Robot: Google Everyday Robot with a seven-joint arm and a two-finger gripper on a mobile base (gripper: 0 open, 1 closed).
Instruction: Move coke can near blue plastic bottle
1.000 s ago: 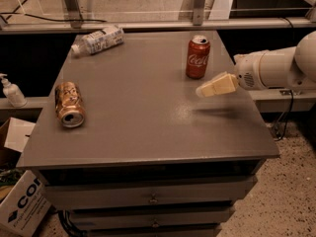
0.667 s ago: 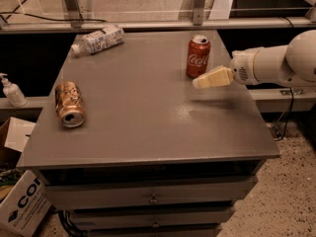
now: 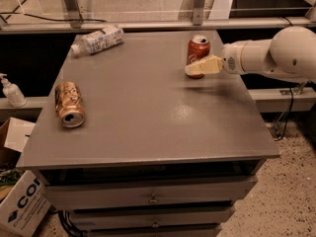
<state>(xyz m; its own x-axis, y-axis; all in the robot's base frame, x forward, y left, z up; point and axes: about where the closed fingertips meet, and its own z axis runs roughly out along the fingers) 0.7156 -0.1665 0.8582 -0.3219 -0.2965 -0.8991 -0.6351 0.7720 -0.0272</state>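
The red coke can [image 3: 198, 50] stands upright near the back right of the grey table [image 3: 148, 112]. The blue plastic bottle [image 3: 97, 40], clear with a white cap and pale label, lies on its side at the back left corner. My gripper [image 3: 193, 69] reaches in from the right on a white arm [image 3: 276, 53]; its cream fingertips overlap the front lower part of the coke can.
A copper-gold can [image 3: 69, 104] lies on its side at the left of the table. A white pump bottle [image 3: 11, 91] stands on a ledge to the left. A cardboard box [image 3: 22, 204] sits on the floor at lower left. Drawers are below the tabletop.
My gripper has moved left and toward the back, from beside the coke can to right in front of it. The cans and bottle have not moved.
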